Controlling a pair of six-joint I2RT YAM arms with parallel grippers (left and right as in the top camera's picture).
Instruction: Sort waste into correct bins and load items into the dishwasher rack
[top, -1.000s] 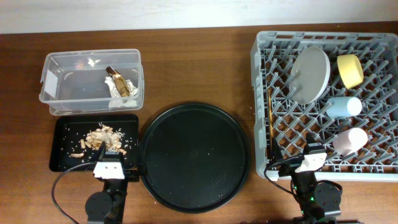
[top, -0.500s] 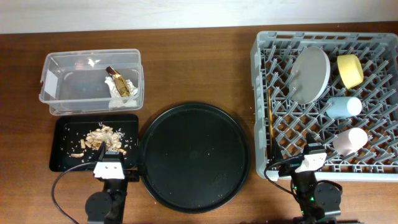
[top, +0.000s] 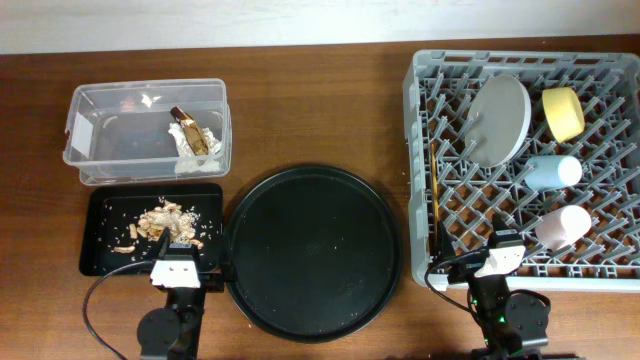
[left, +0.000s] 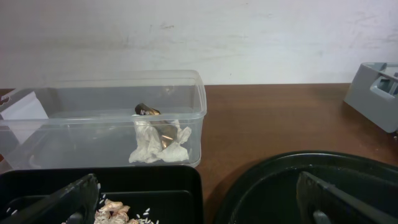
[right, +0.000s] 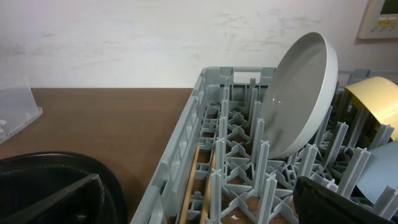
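At the far left, the clear tub (top: 110, 135) is sitting on the brown surface (top: 320, 100), and we are seeing the brown-gold wrapper (top: 192, 130) and the crumpled tissue (top: 187, 157) lying together at its right end. Just in front of it, the shallow black tray (top: 100, 255) is holding the tan food scraps (top: 160, 222). The left gripper (left: 198, 186) is hovering at that tray's near right corner, its fingers spread wide and grasping nothing. The round black tray (top: 313, 253) is sitting in the middle.

The right gripper (right: 198, 183) is hanging, likewise released, at the near left corner of the dishwasher rack (top: 411, 150). Inside the rack, the chopsticks (top: 436, 190) are lying along the left wall and the plate (top: 497, 120) is standing on edge between pegs. The yellow bowl (top: 563, 113) is resting at the far right, and the blue cup (top: 553, 171) and pink cup (top: 563, 226) are lying on their sides nearer us.
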